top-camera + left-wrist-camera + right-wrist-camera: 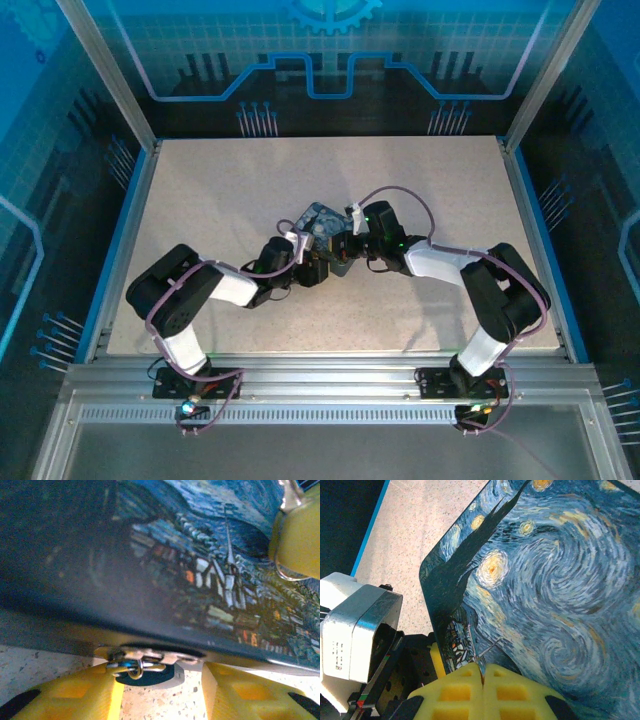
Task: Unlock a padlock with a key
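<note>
Padlock point(150, 656) lies between left end effector's point(160, 669) yellow fingertips.

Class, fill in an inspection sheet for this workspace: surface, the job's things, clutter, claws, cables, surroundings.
Surface: speckled beige table, evenly lit.
Job's things: padlock, small and silvery, at the lower edge of the printed box; key, a thin sliver lying over the box's print.
Clutter: the printed box sits mid-table, and both arms meet at it.
Claws: left claw has a finger on each side of the padlock, grip unclear; right claw is shut on the key.
Cables: purple cables loop along both arms, off the work.
Surroundings: blue printed walls; metal frame at the near edge.
</note>
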`<state>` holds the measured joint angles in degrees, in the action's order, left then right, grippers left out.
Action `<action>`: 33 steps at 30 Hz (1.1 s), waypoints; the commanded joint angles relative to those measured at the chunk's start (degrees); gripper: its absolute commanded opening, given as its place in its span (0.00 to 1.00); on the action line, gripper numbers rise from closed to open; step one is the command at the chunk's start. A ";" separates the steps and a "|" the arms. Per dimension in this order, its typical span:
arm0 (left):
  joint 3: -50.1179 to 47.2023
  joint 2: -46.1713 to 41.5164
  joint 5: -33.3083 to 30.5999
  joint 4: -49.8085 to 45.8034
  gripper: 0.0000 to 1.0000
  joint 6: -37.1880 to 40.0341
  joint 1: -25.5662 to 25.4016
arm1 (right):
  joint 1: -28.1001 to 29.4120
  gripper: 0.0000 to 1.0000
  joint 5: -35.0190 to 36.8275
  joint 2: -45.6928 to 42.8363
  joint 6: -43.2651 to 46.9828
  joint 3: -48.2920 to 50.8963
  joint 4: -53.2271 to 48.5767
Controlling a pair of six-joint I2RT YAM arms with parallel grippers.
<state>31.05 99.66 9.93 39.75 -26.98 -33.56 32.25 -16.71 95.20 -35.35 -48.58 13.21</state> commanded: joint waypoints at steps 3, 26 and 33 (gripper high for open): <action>0.51 0.21 -3.82 3.70 0.46 -4.55 -0.18 | 0.74 0.00 0.11 -0.69 0.46 1.61 -2.14; 0.01 2.31 -4.75 9.73 0.35 -9.69 -0.01 | 0.98 0.00 0.19 -0.89 0.27 2.14 -1.70; -0.20 2.03 -4.61 9.92 0.40 -10.10 0.65 | 0.97 0.00 0.26 -1.08 0.45 2.04 -2.15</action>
<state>30.96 101.47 6.17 45.39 -36.14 -33.43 32.27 -16.53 94.72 -35.35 -47.68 14.15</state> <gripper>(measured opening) 0.393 0.050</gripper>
